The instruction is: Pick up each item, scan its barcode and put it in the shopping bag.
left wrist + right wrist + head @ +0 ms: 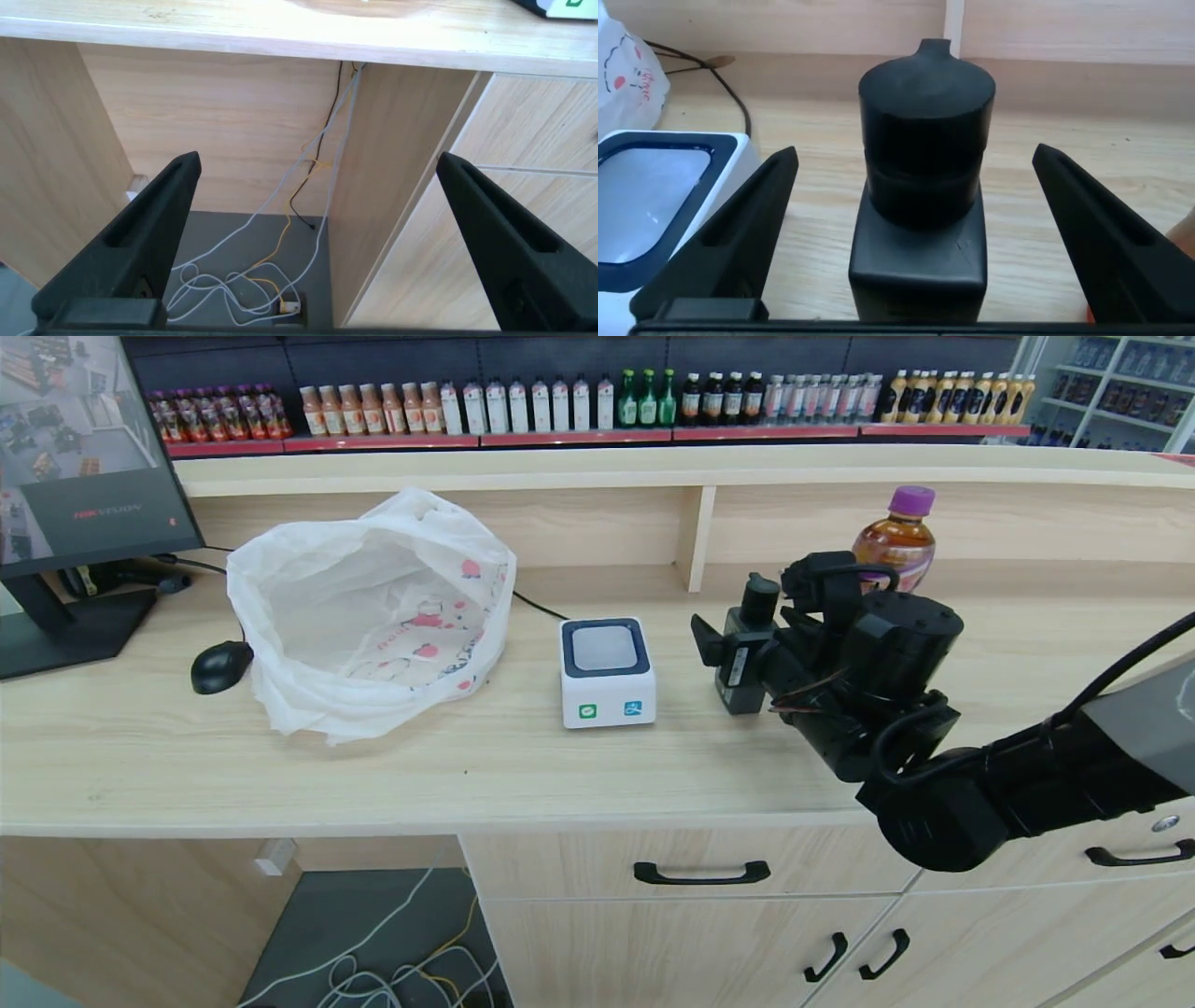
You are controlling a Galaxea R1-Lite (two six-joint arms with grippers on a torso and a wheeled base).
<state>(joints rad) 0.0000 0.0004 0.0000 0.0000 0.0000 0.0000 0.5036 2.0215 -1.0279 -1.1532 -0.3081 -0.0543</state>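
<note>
A black bottle (744, 649) with a round black cap (924, 140) stands upright on the wooden counter, right of the scanner. My right gripper (747, 616) is open around it. Its fingers (738, 233) stand wide on either side of the bottle (920, 252), with gaps to both. The white scanner (607, 672) with a glass top (649, 187) sits at the counter's middle. Left of it lies the white plastic shopping bag (373, 616), its mouth gaping. An amber bottle with a purple cap (898, 537) stands behind my right arm. My left gripper (318, 177) hangs open below the counter edge, holding nothing.
A monitor (84, 448) and a black mouse (221, 666) occupy the counter's left end. A raised shelf (653, 467) runs along the back. Drawers (700, 873) lie under the counter, and loose cables (271, 271) lie in the kneehole.
</note>
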